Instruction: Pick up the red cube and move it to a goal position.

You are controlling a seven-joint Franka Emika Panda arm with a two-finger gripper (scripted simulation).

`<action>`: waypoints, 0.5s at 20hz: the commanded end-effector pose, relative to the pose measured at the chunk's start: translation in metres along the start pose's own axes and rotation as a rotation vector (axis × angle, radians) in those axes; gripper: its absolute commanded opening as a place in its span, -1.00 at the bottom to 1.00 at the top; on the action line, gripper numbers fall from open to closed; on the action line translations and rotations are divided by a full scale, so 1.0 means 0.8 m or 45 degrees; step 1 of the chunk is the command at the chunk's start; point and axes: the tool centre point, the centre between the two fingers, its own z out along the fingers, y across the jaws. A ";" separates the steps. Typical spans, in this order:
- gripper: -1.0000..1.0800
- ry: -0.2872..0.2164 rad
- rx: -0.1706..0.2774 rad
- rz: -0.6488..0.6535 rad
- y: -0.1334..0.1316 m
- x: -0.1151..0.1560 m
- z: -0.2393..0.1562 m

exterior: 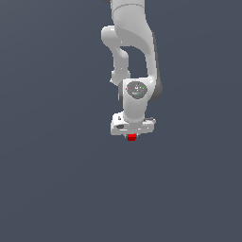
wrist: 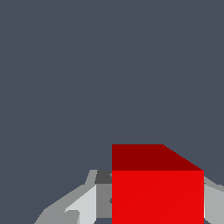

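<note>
Right now the white robot arm (exterior: 134, 52) hangs down in the middle of a plain dark grey-blue space. Nothing else stands around it that I can see.

From the outside camera, the arm bends at its joints and ends in a wide white hand part. Under that hand part sit the fingers (exterior: 132, 135), and peeking out just below them is the red cube (exterior: 132, 137). It looks very small, much thinner than the white hand part above it. Only its bright red lower bit shows, touching the underside of the hand.

Up close, from the camera on the wrist, the red cube (wrist: 157, 192) fills a big part of the picture. Its front face is bright red and its upper face is a darker red. One grey finger (wrist: 81, 208) sits right against one side of the cube, and another grey finger (wrist: 213, 201) sits against the other side. So the fingers are pinching the red cube between them.
</note>
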 end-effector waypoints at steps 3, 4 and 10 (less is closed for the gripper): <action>-1.00 0.000 0.000 0.000 0.000 0.019 -0.022; -1.00 0.000 0.000 0.000 0.000 0.022 -0.025; -1.00 0.000 -0.001 0.000 0.000 0.031 -0.033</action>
